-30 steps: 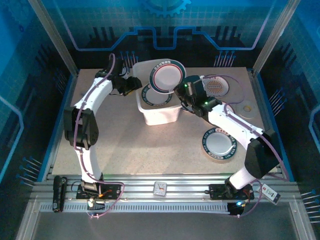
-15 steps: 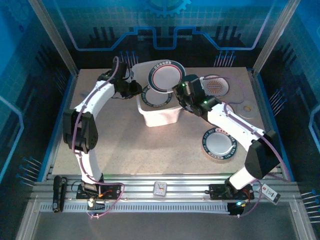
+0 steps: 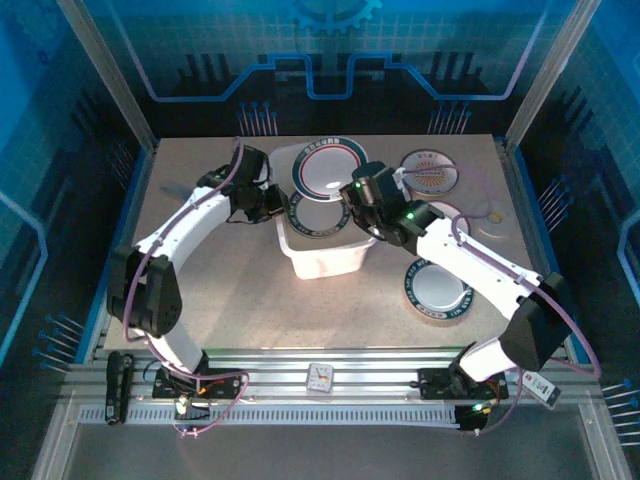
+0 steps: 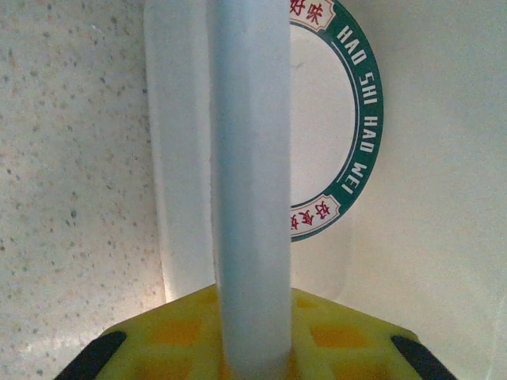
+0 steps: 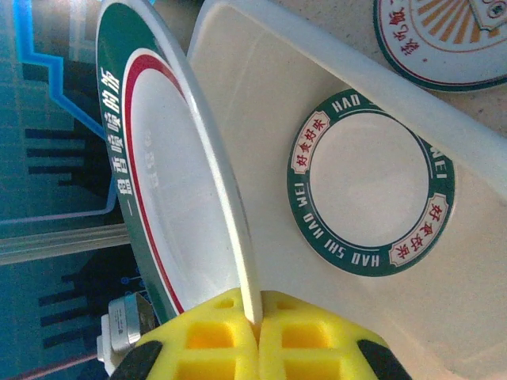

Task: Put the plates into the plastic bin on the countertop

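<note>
Now the left gripper [image 4: 253, 352] is clenched on the rolled rim of the plastic bin [image 4: 249, 158], with the wall running straight between its yellow pads [image 4: 182, 332]. A second ago its jaws stood apart just beside that wall; they have since closed on it. From above, the left gripper [image 3: 268, 200] sits at the bin's 9 o'clock side.

The right gripper [image 5: 257, 324] grasps the held plate [image 5: 170, 182] by its edge, pinched tight and steeply tilted. In the top view the right gripper [image 3: 352, 190] has come in from the bin's 3 o'clock side, so the held plate [image 3: 325, 172] now hangs over the bin's 12 o'clock half. A lettered plate [image 5: 372, 178] already lies flat on the bin floor.

Out on the countertop [image 3: 230, 290], a sunburst plate [image 3: 430, 170] lies at 2 o'clock of the bin. A dark-rimmed plate [image 3: 440, 290] lies at 4 o'clock, and both are well apart from the bin.

The bin is being pulled toward the front by the left gripper. The likely next step is to lower the tilted plate onto the one inside and let go. With at least two plates outside, the task seems far from finished.
</note>
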### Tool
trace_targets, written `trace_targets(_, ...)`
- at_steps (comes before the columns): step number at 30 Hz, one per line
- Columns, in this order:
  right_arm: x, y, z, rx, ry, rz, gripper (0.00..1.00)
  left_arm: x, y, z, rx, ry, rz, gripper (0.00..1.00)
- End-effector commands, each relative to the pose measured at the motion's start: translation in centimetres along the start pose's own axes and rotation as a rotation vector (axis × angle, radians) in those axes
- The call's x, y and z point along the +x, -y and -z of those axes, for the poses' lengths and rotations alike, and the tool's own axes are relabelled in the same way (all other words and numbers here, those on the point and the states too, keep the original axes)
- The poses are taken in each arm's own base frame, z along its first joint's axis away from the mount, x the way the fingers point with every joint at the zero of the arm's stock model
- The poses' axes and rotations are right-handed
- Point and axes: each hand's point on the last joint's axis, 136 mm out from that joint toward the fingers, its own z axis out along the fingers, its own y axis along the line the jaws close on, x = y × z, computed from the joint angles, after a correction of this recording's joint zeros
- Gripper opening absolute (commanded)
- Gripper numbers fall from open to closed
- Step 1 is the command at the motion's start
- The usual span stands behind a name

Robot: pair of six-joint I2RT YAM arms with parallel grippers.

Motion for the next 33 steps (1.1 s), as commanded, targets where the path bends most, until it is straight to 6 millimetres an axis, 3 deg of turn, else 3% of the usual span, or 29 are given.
trace_targets(1, -0.7, 0.2, 2.1, 0.006, 0.058, -0.032, 0.0, 1.7, 0.6, 1.0, 0.01, 0.002, 0.032, 0.19)
trace_targets(5, -0.6, 1.5, 3.0, 0.041, 0.074, -0.038, 0.0, 2.7, 0.1, 1.3, -0.001, 0.015, 0.066, 0.22)
trace_targets(9, -0.3, 2.2, 3.5, 0.061, 0.079, -0.037, 0.0, 2.4, 0.3, 2.0, 0.007, 0.046, 0.073, 0.29)
trace_targets(17, 1.0, 2.5, 3.3, 0.112, 0.084, -0.032, 0.0, -1.1, 0.9, 6.1, -0.005, 0.217, -0.006, 0.59)
trace_targets(25, 3.3, 3.1, 1.4, 0.197, 0.086, -0.028, 0.0, -5.8, -0.3, 9.5, 0.05, 0.309, -0.01, 0.63)
trace_targets(33, 4.6, 4.6, -0.4, 0.317, 0.13, -0.094, 0.0, -6.5, -3.1, 10.8, 0.052, 0.326, -0.019, 0.66)
